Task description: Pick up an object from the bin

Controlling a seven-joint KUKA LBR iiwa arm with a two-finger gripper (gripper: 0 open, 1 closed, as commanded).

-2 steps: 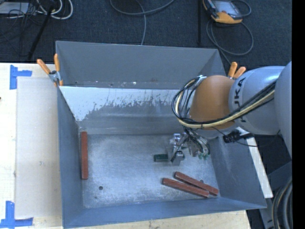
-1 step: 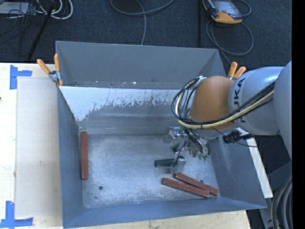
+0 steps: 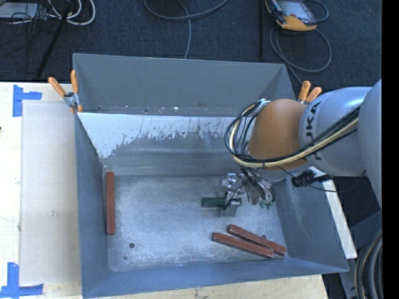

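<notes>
Camera view:

1. The grey metal bin [image 3: 181,89] is seen from above. The arm enters from the right. Its wrist carries an orange cover [image 3: 277,128] and a loop of cables [image 3: 237,139].

2. The gripper [image 3: 232,198] is low over the bin floor, right of centre and near the foot of the right wall.

3. A small dark green piece [image 3: 212,202] lies flat on the floor. It runs leftward from the gripper tip, and its right end meets the tip. The view does not show whether that end is between the jaws or only beside them. Whether the jaws are spread or pressed together cannot be told, because the tip is dark and cluttered.

4. Two reddish-brown sticks lie near the front right corner of the floor, just in front of the gripper and apart from it. The nearer stick [image 3: 240,244] and the farther stick [image 3: 259,240] lie side by side and slope down to the right.

5. A third reddish-brown stick [image 3: 110,202] lies along the foot of the left wall, well apart from the gripper.

6. A small dark speck [image 3: 131,246] sits on the floor near the front left.
</notes>
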